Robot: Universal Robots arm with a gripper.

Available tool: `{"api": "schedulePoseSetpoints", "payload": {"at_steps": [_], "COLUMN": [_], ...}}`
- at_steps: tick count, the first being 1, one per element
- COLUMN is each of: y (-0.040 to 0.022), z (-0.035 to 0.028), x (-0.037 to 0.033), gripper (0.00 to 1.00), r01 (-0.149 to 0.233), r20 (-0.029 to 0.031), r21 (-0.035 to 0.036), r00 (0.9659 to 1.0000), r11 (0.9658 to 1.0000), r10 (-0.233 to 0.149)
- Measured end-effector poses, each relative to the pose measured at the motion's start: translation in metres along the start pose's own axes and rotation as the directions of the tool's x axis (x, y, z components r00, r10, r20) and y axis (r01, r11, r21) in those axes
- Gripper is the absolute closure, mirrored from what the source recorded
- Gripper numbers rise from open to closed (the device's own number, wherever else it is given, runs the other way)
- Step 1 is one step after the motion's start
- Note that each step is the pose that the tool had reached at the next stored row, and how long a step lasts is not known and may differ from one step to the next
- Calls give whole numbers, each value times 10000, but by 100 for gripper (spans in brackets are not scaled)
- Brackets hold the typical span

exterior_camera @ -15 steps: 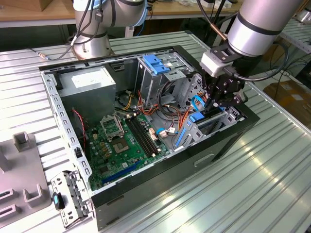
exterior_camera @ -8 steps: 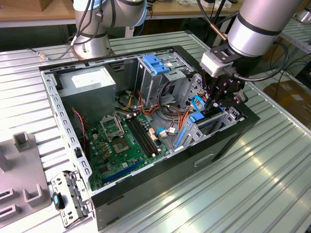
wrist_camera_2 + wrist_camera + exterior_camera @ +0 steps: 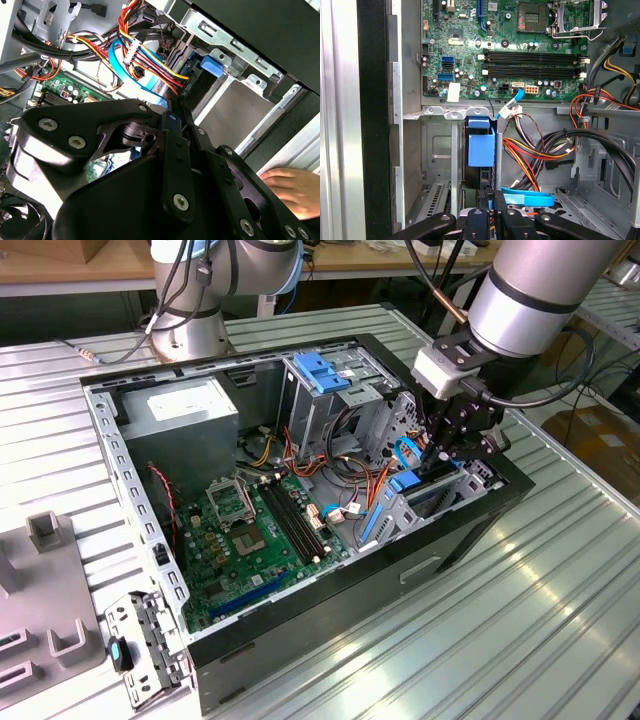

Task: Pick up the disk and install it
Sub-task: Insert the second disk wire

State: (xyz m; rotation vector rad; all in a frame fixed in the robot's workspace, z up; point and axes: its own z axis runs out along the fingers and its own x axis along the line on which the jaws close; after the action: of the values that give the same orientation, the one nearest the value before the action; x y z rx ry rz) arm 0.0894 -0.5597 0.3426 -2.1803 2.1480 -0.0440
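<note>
Blue-railed disk (image 3: 481, 142) in drive bay (image 3: 437, 150), gripper (image 3: 492, 197) just beside it — pressed together

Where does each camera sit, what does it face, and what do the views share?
Exterior view: off the arm, above the open computer case; the arm and gripper reach in.
First wrist view: on the arm, facing the motherboard and drive bay; gripper linkage at the edge.
Second wrist view: behind the gripper linkage, facing cables; a hand shows.
Shared: motherboard, cables.

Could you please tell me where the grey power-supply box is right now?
The grey metal power-supply box with a white sticker sits in the far corner of the open black computer case, at the exterior view's left, next to the green motherboard.
</note>
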Motion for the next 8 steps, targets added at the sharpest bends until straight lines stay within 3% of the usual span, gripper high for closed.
{"api": "schedulePoseSetpoints", "payload": {"at_steps": [6,8], "y": [0,0], "z": [2,-1], "x": [1,2], "gripper": [83,77], "r01": [0,1], "r20": [6,4], "r21": [1,1], "r00": [10000,10000], "r11": [10000,10000], "r10": [0,-1]}}
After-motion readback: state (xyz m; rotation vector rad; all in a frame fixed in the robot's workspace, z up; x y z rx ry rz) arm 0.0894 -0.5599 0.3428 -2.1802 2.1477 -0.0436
